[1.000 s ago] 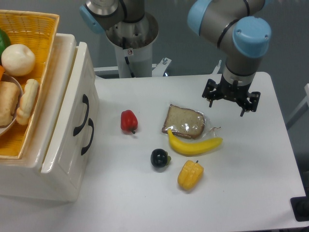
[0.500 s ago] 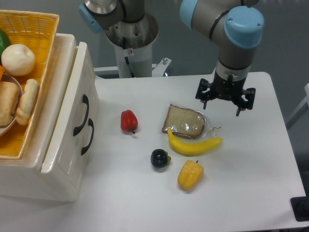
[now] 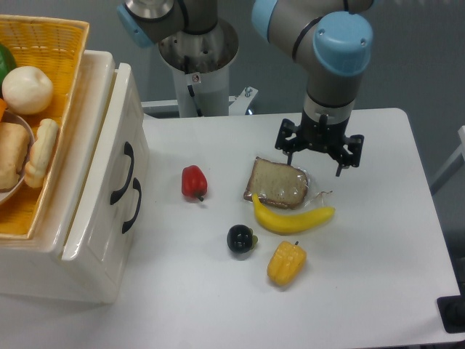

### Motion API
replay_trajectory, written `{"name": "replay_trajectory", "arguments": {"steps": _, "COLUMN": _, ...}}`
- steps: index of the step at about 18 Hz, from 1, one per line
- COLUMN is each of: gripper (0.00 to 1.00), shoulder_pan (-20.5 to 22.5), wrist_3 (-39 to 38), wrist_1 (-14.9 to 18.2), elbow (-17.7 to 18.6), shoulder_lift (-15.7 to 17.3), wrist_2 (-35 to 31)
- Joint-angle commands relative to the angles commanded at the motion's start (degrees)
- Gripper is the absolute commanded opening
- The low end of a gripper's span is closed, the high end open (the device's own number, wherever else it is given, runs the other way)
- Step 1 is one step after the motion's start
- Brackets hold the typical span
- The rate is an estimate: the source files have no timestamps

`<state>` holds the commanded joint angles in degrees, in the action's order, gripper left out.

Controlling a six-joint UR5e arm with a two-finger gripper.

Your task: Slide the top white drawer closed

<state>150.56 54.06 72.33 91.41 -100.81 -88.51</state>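
Note:
The white cabinet stands at the left. Its top white drawer [image 3: 115, 120] sticks out a little from the cabinet body, with a narrow gap behind its front, and carries a curved black handle [image 3: 120, 171]. The lower drawer's handle [image 3: 132, 206] sits just beside it. My gripper [image 3: 314, 153] hangs open and empty over the table's right half, just behind the bread slice [image 3: 277, 183] and far to the right of the drawer front.
A woven yellow basket [image 3: 51, 36] of food rests on the cabinet top. On the table lie a red pepper [image 3: 194, 182], a banana [image 3: 293, 217], a dark round fruit [image 3: 240, 238] and a yellow pepper [image 3: 286, 263]. The robot base [image 3: 197, 62] stands behind.
The arm has swung left, carrying the open gripper from the table's right side toward the bread. The drawer and the food have not moved.

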Motion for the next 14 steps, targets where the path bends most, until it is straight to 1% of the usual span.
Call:
{"name": "replay_trajectory", "arguments": {"steps": 3, "gripper": 1.00, "shoulder_pan": -2.1, "wrist_3": -3.0, "wrist_1": 0.1, "elbow": 1.1, "shoulder_lift": 0.3, "wrist_2": 0.4}}
{"name": "replay_trajectory", "arguments": {"steps": 5, "gripper": 1.00, "shoulder_pan": -4.4, "wrist_3": -5.6, "wrist_1": 0.2, "elbow": 1.8, "shoulder_lift": 0.6, "wrist_2": 0.3}}
{"name": "replay_trajectory", "arguments": {"steps": 9, "gripper": 1.00, "shoulder_pan": -7.2, "wrist_3": -15.3, "wrist_1": 0.3, "elbow": 1.4, "shoulder_lift": 1.1, "wrist_2": 0.5}}
{"name": "replay_trajectory", "arguments": {"steps": 11, "gripper": 1.00, "shoulder_pan": -7.4, "wrist_3": -16.3, "wrist_1": 0.7, "elbow": 1.3, "shoulder_lift": 1.2, "wrist_2": 0.7}}
{"name": "replay_trajectory", "arguments": {"steps": 14, "gripper": 1.00, "shoulder_pan": -8.5, "wrist_3": -15.6, "wrist_1": 0.4, "elbow": 0.9, "shoulder_lift": 1.0, "wrist_2": -0.2}}
